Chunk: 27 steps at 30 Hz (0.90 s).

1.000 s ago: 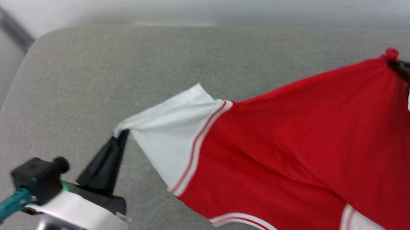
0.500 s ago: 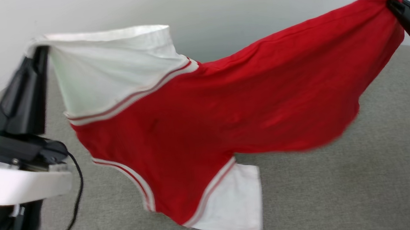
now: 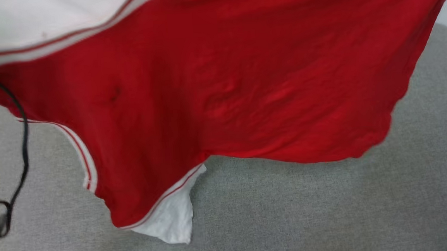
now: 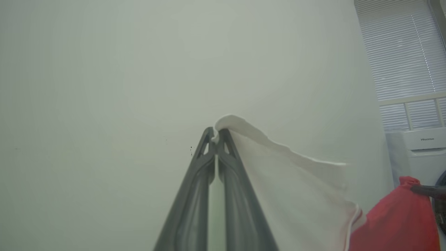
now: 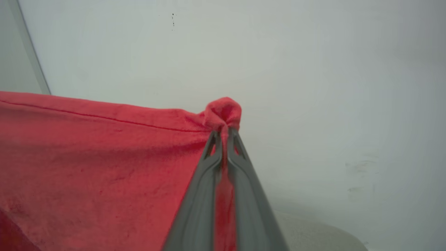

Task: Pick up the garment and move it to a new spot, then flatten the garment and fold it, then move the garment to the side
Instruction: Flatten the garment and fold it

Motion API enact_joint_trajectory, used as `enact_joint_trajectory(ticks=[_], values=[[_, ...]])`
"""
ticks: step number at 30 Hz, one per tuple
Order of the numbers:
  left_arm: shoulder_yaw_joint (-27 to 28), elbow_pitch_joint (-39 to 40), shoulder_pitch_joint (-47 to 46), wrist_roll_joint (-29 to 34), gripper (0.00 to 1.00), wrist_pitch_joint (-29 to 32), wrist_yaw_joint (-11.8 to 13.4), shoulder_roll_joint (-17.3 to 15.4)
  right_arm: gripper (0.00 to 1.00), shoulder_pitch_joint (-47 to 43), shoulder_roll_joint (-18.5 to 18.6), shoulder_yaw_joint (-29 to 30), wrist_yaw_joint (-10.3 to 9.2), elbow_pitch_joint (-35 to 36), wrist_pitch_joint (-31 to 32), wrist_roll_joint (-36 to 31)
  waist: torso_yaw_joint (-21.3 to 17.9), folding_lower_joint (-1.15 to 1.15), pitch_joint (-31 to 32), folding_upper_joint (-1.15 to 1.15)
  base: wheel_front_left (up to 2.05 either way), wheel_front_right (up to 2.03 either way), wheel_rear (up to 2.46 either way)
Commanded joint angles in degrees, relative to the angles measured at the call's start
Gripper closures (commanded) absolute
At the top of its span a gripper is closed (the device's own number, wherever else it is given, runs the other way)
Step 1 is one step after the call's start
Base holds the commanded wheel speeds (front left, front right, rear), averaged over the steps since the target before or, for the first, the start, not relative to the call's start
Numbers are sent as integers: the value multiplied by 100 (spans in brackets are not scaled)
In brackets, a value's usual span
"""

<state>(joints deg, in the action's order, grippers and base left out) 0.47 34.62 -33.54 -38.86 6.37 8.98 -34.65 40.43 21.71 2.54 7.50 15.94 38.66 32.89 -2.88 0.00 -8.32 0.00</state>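
The garment (image 3: 221, 83), a red jersey shirt with white sleeves and red-white stripe trim, hangs stretched in the air above the grey cushioned surface (image 3: 310, 213). Its lower white sleeve (image 3: 171, 218) dangles close to the surface. My left gripper (image 4: 216, 134) is shut on the edge of the upper white sleeve (image 4: 278, 181). My right gripper (image 5: 223, 134) is shut on a bunched red corner of the garment (image 5: 104, 157). In the left wrist view the right gripper's dark fingers (image 4: 427, 190) pinch the red corner at the far right. Any print on the garment is hidden.
A black cable (image 3: 19, 153) hangs at the left of the head view. A pale wall (image 5: 313, 69) stands behind the held cloth. In the left wrist view, window blinds (image 4: 404, 52) and a white appliance (image 4: 421, 157) stand at the right.
Both grippers have lifted the garment high, from just above the surface to hanging stretched in the air. The grippers have left the head view, which has also shifted.
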Motion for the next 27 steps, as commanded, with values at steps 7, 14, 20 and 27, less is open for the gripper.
enact_joint_trajectory(ticks=[7,14,20,27], values=[[-3,-621,-1365,-96,100,189,-140,-240,100,701,-193,159,-2,-23,-176,-144,-43,0,-823,0,0,0,0],[-207,-1860,-3207,-183,100,269,-499,-384,100,1917,-390,182,-2,-575,-525,-514,-112,0,-1870,0,0,0,0],[-672,-3312,-5227,164,100,126,-875,-318,100,3384,-631,225,-3,-1708,-1291,-1062,-152,0,-2630,0,0,0,0],[-1029,-4845,-6891,614,100,-402,-1063,1,100,4607,-830,276,-5,-3002,-2283,-1726,-107,0,-3089,0,0,0,0]])
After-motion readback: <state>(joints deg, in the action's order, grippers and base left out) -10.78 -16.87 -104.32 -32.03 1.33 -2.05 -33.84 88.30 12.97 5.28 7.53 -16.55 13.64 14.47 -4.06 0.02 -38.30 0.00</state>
